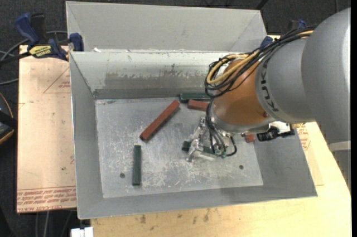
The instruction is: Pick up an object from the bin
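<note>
The gripper hangs low over the floor of the bin, right of centre. I cannot tell whether it is released or clenched, since the orange wrist cover and the cables hide much of it. Nothing shows plainly in its grasp. The nearest thing is the long red-brown block, lying slanted up to the right, near but apart. A shorter reddish block lies by the back wall, and a dark green bar lies well apart on the left. To pick well, I judge, the tool should centre over one block, turn to span its narrow width (not its length), descend close to the floor, then close and lift straight up.
</note>
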`<state>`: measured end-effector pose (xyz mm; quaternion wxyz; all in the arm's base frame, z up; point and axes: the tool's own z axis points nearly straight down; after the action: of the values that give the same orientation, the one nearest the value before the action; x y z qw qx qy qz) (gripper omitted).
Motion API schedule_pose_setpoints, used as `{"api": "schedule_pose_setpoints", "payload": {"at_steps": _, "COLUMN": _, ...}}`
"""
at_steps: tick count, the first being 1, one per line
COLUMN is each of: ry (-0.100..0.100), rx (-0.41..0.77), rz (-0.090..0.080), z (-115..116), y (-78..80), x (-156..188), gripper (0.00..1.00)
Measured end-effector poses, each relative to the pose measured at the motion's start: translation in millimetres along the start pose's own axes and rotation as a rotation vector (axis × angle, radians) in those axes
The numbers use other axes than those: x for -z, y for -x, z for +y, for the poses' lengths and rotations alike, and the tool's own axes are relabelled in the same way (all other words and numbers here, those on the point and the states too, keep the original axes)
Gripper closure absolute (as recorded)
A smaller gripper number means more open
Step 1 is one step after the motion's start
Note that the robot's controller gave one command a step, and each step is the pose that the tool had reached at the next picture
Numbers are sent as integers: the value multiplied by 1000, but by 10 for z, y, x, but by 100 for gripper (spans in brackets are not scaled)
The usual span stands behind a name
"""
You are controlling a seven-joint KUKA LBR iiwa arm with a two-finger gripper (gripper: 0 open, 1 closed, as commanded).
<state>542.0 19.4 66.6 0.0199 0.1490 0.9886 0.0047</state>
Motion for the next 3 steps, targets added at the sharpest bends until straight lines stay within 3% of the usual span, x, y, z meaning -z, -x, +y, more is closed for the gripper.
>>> {"api": "schedule_pose_setpoints", "payload": {"at_steps": 2, "ry": 0, "rx": -10, "rz": 0, "z": -5, "y": -18, "x": 36, "gripper": 100}}
{"api": "schedule_pose_setpoints", "payload": {"at_steps": 3, "ry": -5, "rx": -9, "rz": 8, "z": -12, "y": -34, "x": 179, "gripper": 100}}
